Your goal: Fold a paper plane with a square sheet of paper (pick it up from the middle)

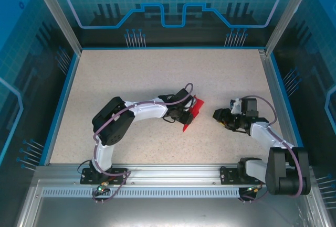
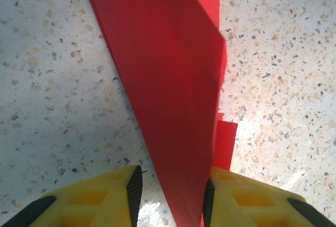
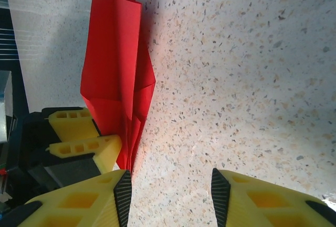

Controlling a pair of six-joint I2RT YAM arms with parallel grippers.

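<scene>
The red sheet of paper (image 1: 195,107) is folded into a long, narrow dart shape and stands on edge at the table's middle. My left gripper (image 1: 185,116) straddles its narrow end. In the left wrist view the paper (image 2: 168,80) runs down between the fingers of that gripper (image 2: 171,198), resting against the right pad, with a gap of bare table before the left pad. My right gripper (image 1: 216,115) hovers just right of the paper, open and empty (image 3: 169,195). The paper (image 3: 118,69) ends beside its left pad, next to the left gripper's yellow fingers (image 3: 79,127).
The speckled table (image 1: 157,75) is ringed by a blue rim and transparent blue walls. An aluminium rail (image 1: 168,177) carrying both arm bases runs along the near edge.
</scene>
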